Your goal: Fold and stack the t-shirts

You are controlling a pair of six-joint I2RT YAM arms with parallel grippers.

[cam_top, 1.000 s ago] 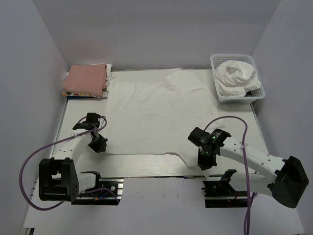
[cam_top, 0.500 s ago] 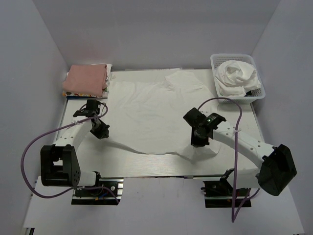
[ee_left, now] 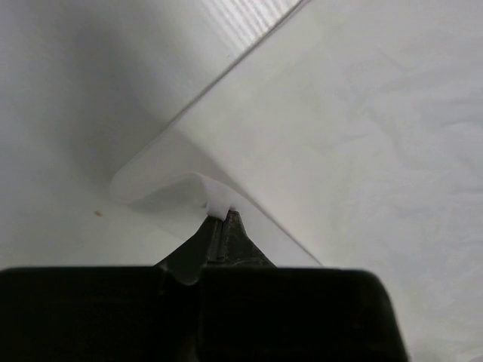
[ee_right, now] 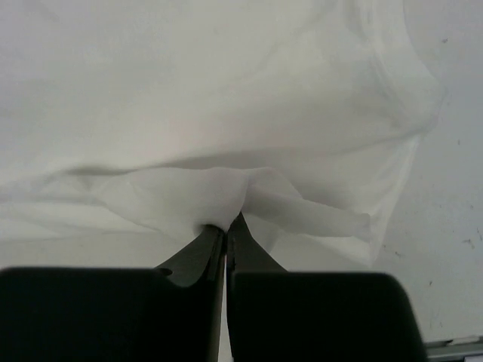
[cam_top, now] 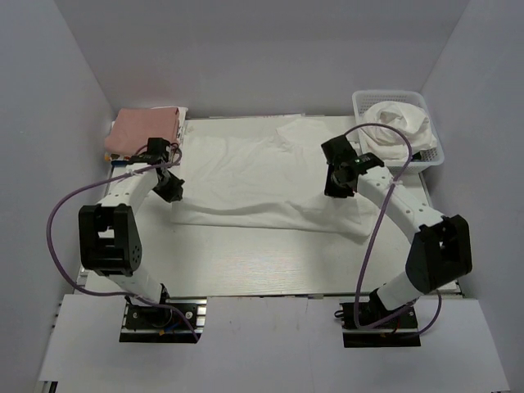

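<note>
**tee_folder:** Which way is the t-shirt [cam_top: 254, 176] lying?

**yam_watcher:** It's flat in the middle of the worktop [cam_top: 246, 266]. The near part is doubled over toward the back, so it makes a wide band with its long axis running left to right. The fold line is the edge nearest the arm bases. The sleeve end points to the right, with one sleeve sticking out toward the back right.

**tee_folder:** And the jaws?

**yam_watcher:** Both pairs are pinched tight on cloth. The left gripper [ee_left: 224, 219] has a bit of white edge at the band's left end. The right gripper [ee_right: 226, 225] has a bunched fold at the right end, and the fabric drapes away from it in soft creases.

**tee_folder:** Anything else around?

**yam_watcher:** There's a white lattice basket [cam_top: 391, 164] at the far right corner with crumpled white shirts [cam_top: 397, 123] piled inside. A folded pink cloth stack [cam_top: 146, 131] sits at the far left, just beside the shirt's corner.
</note>
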